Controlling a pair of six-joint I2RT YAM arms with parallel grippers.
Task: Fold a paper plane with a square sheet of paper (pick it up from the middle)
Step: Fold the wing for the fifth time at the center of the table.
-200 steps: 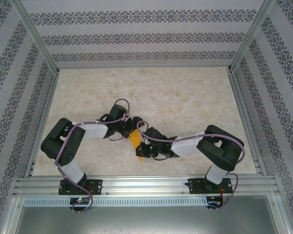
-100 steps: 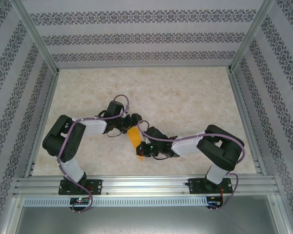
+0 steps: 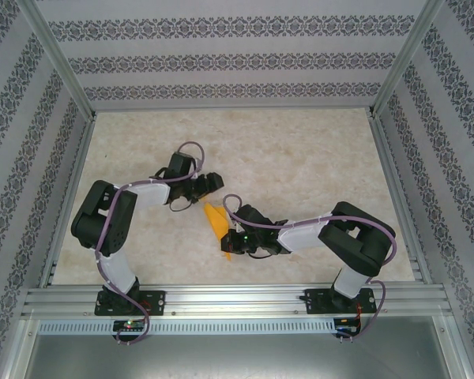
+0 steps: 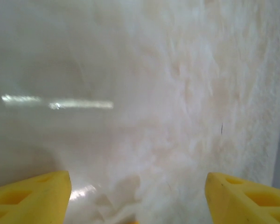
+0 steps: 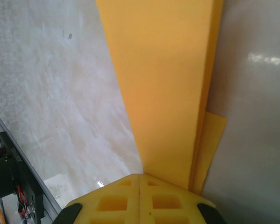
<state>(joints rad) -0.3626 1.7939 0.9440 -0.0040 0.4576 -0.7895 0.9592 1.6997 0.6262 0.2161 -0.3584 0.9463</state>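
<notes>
The orange-yellow sheet of paper (image 3: 215, 219) is folded into a narrow, layered, pointed shape and lies slanted between the two arms, near the table's front middle. My right gripper (image 3: 231, 243) is shut on its near end. In the right wrist view the yellow fingers (image 5: 112, 203) press together and the paper (image 5: 163, 93) runs up and away from them, a lower layer peeking out on the right. My left gripper (image 3: 211, 182) stands open just beyond the paper's far tip, apart from it. Its yellow fingertips (image 4: 30, 198) are wide apart over bare table.
The pale marbled table (image 3: 300, 158) is walled by patterned panels on three sides. An aluminium rail (image 3: 237, 300) runs along the near edge, and it also appears at the lower left of the right wrist view (image 5: 18, 186). Free room lies behind and to both sides.
My left gripper has drawn back from the paper's far end, moving level and away while staying open. The right gripper has kept its hold and place.
</notes>
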